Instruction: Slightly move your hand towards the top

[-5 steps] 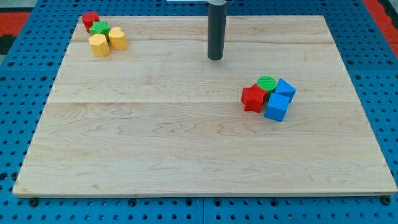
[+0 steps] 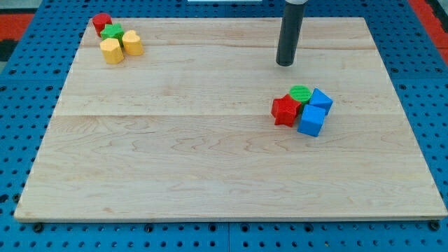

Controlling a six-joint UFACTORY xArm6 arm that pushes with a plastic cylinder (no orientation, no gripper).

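Note:
My tip (image 2: 285, 64) rests on the wooden board (image 2: 210, 161) near the view's top, right of centre. It touches no block. Just below it, a little to the right, sits a tight cluster: a green cylinder (image 2: 300, 93), a red star-shaped block (image 2: 284, 110), a blue block (image 2: 321, 100) and a blue cube (image 2: 311, 121). At the view's top left is a second cluster: a red block (image 2: 102, 22), a green star-shaped block (image 2: 111, 32) and two yellow blocks (image 2: 110, 50) (image 2: 132, 43).
The board lies on a blue pegboard surface (image 2: 28, 91) that surrounds it on all sides. A red area (image 2: 17, 17) shows at the view's top left corner.
My tip has moved toward the view's right and very slightly up. No block has moved.

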